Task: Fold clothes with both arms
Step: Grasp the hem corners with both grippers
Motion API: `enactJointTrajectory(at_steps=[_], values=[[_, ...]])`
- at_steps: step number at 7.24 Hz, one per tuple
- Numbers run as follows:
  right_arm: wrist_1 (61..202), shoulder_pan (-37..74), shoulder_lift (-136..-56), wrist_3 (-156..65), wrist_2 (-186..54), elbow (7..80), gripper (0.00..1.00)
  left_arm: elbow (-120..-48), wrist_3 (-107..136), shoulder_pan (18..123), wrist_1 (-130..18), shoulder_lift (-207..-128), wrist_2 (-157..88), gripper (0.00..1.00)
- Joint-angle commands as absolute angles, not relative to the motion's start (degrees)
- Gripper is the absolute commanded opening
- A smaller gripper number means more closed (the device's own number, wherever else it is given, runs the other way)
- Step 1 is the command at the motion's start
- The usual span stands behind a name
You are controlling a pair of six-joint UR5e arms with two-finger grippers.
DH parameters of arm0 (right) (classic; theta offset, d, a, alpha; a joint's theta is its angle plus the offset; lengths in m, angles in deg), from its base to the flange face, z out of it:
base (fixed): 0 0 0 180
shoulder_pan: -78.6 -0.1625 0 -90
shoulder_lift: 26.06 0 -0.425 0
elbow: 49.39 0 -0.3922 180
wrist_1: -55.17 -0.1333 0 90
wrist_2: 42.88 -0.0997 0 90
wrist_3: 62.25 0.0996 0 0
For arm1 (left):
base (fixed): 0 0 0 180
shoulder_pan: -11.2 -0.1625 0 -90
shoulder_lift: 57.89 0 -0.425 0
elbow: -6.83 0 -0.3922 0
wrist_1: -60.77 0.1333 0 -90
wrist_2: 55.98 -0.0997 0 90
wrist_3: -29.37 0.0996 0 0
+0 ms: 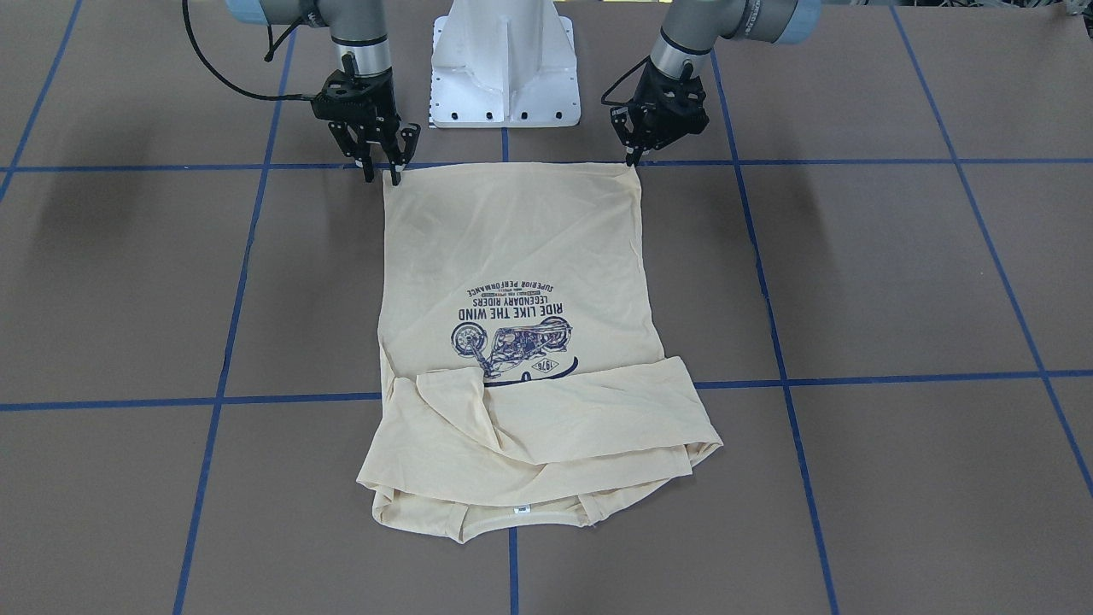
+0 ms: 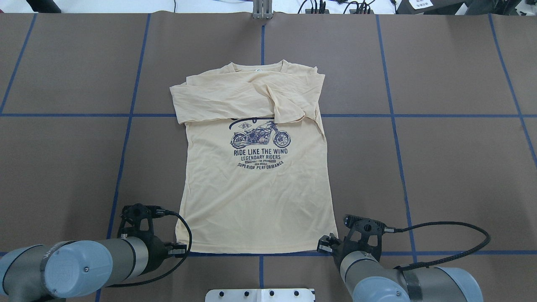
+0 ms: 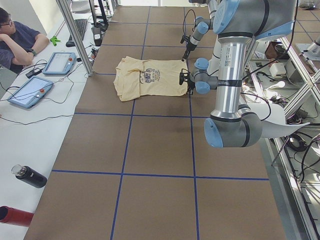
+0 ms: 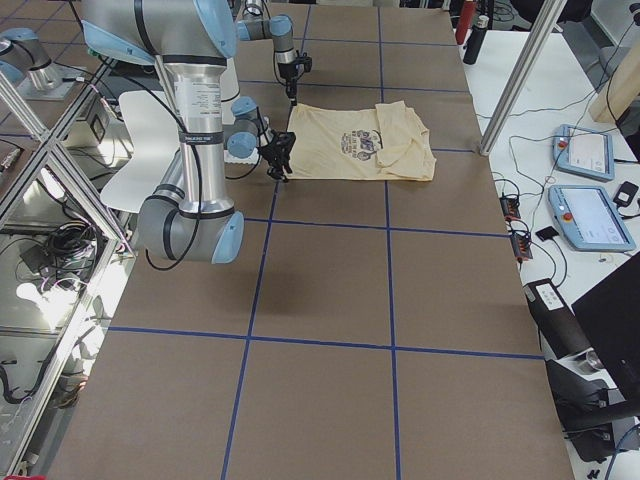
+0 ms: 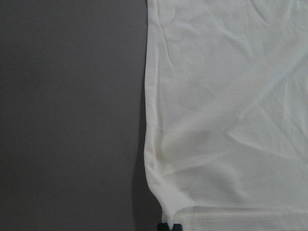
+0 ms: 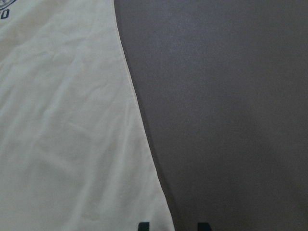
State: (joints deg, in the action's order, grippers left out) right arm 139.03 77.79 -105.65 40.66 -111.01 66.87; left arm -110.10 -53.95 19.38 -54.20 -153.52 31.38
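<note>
The cream-yellow shirt (image 1: 512, 248) lies flat with the print up and both sleeves folded across its chest; the neck label (image 1: 520, 511) is on the side far from me. It also shows in the overhead view (image 2: 256, 197). My left gripper (image 1: 634, 158) is shut on one hem corner, and the cloth puckers at it in the left wrist view (image 5: 171, 226). My right gripper (image 1: 383, 175) is open at the other hem corner. In the right wrist view (image 6: 173, 226) it straddles the shirt's side edge (image 6: 62, 134).
The white pedestal base (image 1: 505, 68) stands just behind the hem between the arms. Blue tape lines (image 2: 126, 115) cross the brown table. In the exterior left view an operator (image 3: 15, 40) sits by tablets (image 3: 60, 62), and a black bottle (image 3: 30, 176) stands on the side bench.
</note>
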Motion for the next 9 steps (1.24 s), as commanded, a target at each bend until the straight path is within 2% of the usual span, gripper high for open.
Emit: enactJointTrajectory(at_steps=[1,2,4,5,6,7,9], values=[[139.1,78.3,-105.0,40.9,-111.0,66.8,0.24,-110.1,-53.9,19.4,-54.2,-153.4,31.4,0.00],[139.1,78.3,-105.1,40.9,-111.0,66.8,0.11,-110.1,-53.9,19.4,-54.2,-153.4,31.4,0.00],[139.1,78.7,-105.5,41.1,-111.0,66.6,0.10,-110.1,-53.9,19.4,-54.2,-153.5,31.4,0.00],[139.1,78.6,-105.2,41.1,-111.0,66.8,0.00,-110.4,-53.9,19.4,-54.2,-153.5,31.4,0.00],[139.1,77.6,-105.0,40.8,-111.1,68.4,0.00,-112.2,-53.4,19.6,-54.1,-153.0,31.6,0.00],[139.8,74.8,-105.9,40.2,-112.9,73.9,0.00,-116.8,-52.3,20.4,-48.9,-153.3,34.4,0.00],[146.7,70.4,-108.8,39.7,-121.7,86.7,0.00,-130.9,-48.3,21.9,-36.6,-153.5,39.8,0.00]])
